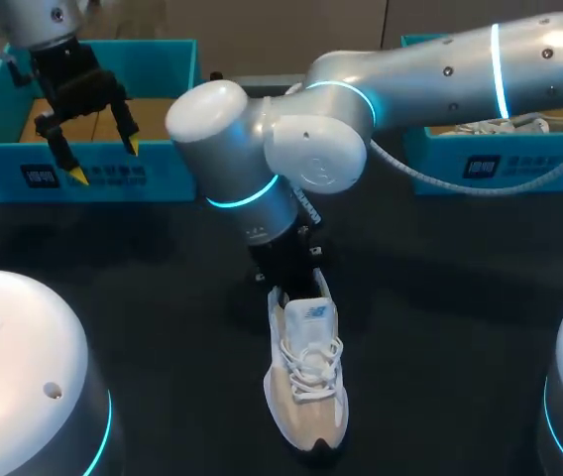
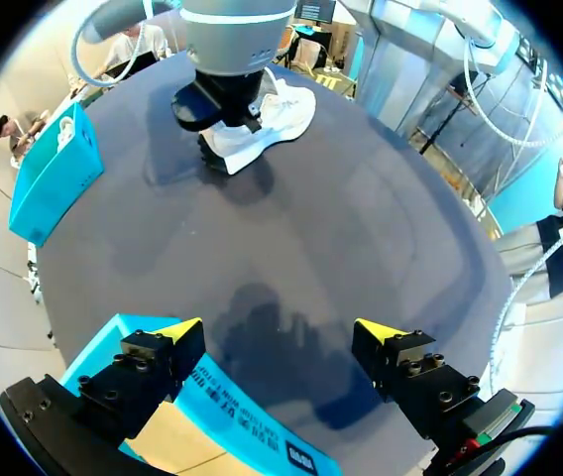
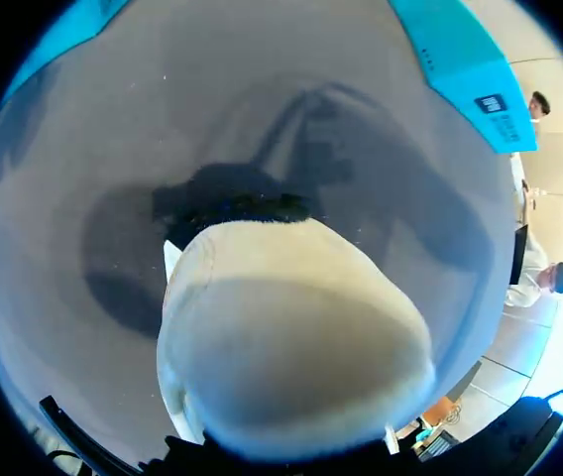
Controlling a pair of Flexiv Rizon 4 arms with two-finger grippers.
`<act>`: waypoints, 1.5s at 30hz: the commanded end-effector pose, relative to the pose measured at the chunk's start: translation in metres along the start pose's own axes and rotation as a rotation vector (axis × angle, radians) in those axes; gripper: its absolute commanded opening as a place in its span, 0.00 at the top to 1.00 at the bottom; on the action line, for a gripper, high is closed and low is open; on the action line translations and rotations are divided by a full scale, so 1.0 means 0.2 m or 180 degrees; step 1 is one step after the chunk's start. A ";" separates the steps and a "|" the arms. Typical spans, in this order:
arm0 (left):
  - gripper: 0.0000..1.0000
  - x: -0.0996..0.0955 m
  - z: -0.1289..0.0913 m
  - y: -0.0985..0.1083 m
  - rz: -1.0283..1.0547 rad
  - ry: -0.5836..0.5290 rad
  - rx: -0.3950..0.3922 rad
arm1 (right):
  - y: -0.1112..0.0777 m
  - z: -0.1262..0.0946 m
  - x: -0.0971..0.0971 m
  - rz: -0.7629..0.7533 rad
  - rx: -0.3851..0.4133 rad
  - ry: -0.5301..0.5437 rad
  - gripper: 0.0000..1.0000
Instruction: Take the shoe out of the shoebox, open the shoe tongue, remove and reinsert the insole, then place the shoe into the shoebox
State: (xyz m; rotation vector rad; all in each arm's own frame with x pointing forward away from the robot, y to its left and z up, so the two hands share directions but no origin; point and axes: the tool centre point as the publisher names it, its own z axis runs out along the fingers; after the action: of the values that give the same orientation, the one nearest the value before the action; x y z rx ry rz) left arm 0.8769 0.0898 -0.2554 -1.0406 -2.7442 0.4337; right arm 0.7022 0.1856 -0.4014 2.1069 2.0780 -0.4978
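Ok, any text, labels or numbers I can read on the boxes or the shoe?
Left shoebox, front label: white print on a dark patch, too blurred to read.
Right shoebox, front label: same, too blurred.
Shoe, tongue logo: too small to read.
No numbers or signs legible anywhere.

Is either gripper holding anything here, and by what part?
Left gripper: nothing, open. Right gripper sits at the heel of the shoe; whether it grips cannot be told.
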 end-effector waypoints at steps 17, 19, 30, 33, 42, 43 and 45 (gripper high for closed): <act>0.00 0.00 0.00 0.00 -0.0001 0.0000 -0.0007 | -0.04 -0.13 -0.04 -0.0069 -0.0253 -0.0350 1.00; 0.00 0.00 0.00 0.00 -0.0001 0.0000 -0.0007 | -0.02 -0.10 -0.04 -0.0084 -0.0197 -0.0331 1.00; 0.00 0.00 0.00 0.00 -0.0001 0.0000 -0.0007 | -0.01 -0.10 -0.08 -0.0131 -0.0175 -0.0666 1.00; 0.00 0.00 0.00 0.00 -0.0001 0.0000 -0.0007 | 0.01 -0.08 -0.08 -0.0170 -0.0136 -0.0714 1.00; 0.00 0.00 0.00 0.00 -0.0001 0.0000 -0.0007 | 0.06 0.09 -0.03 -0.0229 0.0064 -0.0375 1.00; 0.00 0.00 0.00 0.00 -0.0001 0.0000 -0.0007 | 0.06 0.10 -0.02 -0.0237 0.0072 -0.0340 1.00; 0.00 0.00 0.00 0.00 -0.0001 0.0000 -0.0007 | 0.06 0.08 -0.02 -0.0258 0.0055 -0.0310 1.00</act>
State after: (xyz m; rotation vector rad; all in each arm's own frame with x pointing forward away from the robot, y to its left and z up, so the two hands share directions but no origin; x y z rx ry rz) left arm 0.8769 0.0898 -0.2554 -1.0407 -2.7443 0.4337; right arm 0.7104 0.1814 -0.4024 1.9506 2.0951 -0.6619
